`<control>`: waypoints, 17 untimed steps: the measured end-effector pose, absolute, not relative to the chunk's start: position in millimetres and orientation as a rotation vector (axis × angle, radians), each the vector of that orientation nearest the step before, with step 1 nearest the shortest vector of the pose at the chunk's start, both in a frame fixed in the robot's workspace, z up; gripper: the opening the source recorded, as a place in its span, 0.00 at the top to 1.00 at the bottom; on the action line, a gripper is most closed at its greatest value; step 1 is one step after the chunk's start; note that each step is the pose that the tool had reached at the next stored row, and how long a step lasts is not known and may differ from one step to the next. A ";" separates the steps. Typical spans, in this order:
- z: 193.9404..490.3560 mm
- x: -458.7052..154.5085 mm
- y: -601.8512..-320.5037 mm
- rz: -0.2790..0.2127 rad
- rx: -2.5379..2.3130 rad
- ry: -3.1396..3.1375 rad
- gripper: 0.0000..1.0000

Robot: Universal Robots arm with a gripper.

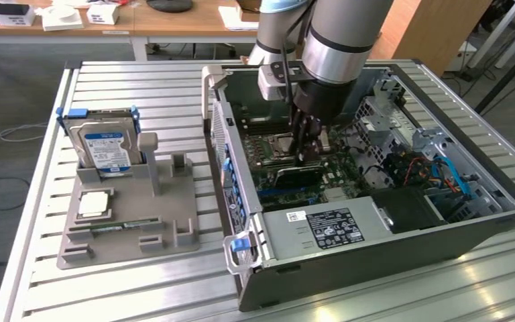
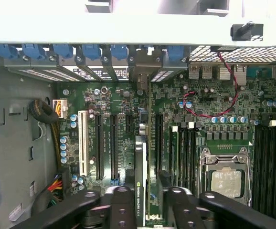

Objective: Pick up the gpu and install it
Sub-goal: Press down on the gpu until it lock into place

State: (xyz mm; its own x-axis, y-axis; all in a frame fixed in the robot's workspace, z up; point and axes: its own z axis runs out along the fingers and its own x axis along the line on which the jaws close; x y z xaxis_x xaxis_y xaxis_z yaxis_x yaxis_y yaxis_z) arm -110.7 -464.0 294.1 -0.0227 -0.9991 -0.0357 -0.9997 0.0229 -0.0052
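gripper (image 2: 145, 198) inside the open computer case (image 1: 472, 235), fingers closing on the upright gpu (image 2: 142, 167) above the motherboard (image 2: 214, 105)

From the exterior view, my claw (image 1: 310, 155) dips into the open case (image 1: 472, 235) and my own wrist covers the board behind it. The gpu (image 2: 141, 183) stands edge-on between my fingers (image 2: 123, 205); its lower end runs off the wrist picture, so I can't tell how deep it sits. The small print on its edge reads NVIDIA QUADRO.
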 end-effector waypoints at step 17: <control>293.7 -113.7 -464.0 0.033 -2.175 2.226 0.89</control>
